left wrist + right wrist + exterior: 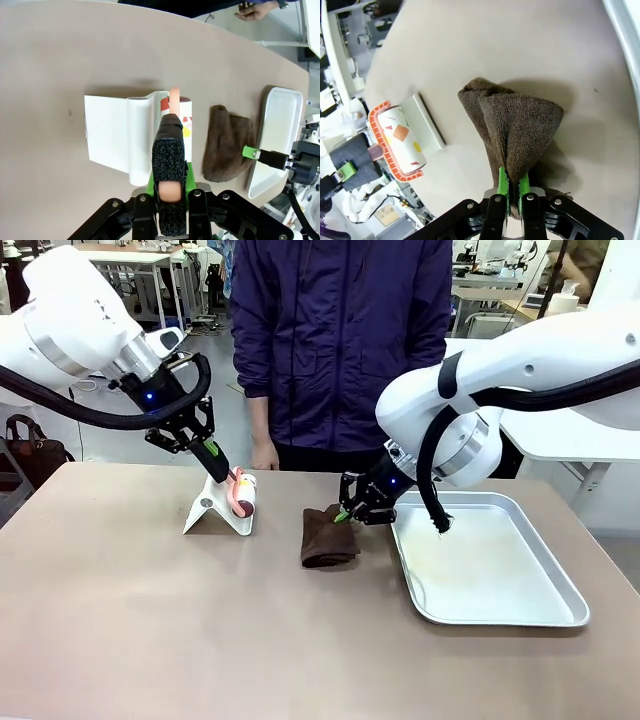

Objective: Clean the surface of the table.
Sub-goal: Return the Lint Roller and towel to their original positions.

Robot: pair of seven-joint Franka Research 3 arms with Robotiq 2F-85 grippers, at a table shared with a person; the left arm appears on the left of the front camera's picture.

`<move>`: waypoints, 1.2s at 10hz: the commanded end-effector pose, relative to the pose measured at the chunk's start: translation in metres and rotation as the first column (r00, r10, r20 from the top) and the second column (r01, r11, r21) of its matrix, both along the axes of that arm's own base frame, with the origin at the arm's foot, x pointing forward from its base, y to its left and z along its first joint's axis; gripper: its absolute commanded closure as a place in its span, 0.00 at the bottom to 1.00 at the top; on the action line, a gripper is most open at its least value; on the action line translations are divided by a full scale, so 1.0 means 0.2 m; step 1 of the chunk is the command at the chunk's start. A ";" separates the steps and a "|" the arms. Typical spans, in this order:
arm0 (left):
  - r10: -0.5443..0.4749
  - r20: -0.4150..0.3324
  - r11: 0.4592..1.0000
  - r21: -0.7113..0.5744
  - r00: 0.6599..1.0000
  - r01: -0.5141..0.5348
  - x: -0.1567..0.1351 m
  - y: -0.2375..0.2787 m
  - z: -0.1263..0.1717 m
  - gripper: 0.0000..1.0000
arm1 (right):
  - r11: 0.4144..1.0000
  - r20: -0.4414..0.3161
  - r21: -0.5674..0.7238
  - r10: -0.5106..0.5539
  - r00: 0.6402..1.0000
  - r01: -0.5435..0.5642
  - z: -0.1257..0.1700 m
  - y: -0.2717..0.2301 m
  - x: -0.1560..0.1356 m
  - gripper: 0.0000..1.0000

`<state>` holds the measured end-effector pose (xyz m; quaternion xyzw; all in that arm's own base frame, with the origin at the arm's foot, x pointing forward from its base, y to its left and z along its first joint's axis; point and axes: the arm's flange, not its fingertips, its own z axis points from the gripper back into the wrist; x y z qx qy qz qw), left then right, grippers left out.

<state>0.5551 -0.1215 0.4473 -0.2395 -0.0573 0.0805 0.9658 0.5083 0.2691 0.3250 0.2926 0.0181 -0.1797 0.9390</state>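
Front view first: we see the table [120, 630] filling the lower two thirds of the frame, its tan-brown top running edge to edge. At left of centre, the left gripper [222, 468] reaches down from the upper left and is clamped on the orange handle of a lint roller [243, 495], which rests against a white stand [213, 510] on the tabletop. At centre, the right gripper [346, 514] comes in from the right and pinches the top of a brown cloth [327, 536]; the cloth's lower part lies bunched on the table. Just right of the cloth sits a silver tray [500, 612], at the lower right of the frame. A person in a dark purple jacket [340, 340] stands at the top centre, behind the far edge, one hand [263, 454] hanging near it.

Looking along the left wrist, we see the black pads closed around the orange handle at bottom centre, the roller's printed drum above them and the white stand spreading to the left. The brown cloth lies right of centre, and the tray stands at the right edge.

Looking along the right wrist, the green fingertips [503, 183] at bottom centre are shut on a gathered corner of the cloth, which fans out upward. The roller lies at the left, possibly just touching its stand; the angle makes that hard to judge.
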 end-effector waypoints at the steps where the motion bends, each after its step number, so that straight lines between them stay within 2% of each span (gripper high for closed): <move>1: 0.007 -0.004 1.000 0.030 1.000 -0.007 0.04 -0.01 0.00 0.78 | 1.000 -0.018 -0.008 -0.006 1.000 0.006 0.02 0.02 0.03 0.91; 12: -0.013 -0.019 0.994 0.111 1.000 0.015 0.02 -0.08 -0.11 0.78 | 0.999 -0.037 0.032 0.035 0.999 -0.033 0.01 0.03 0.03 0.91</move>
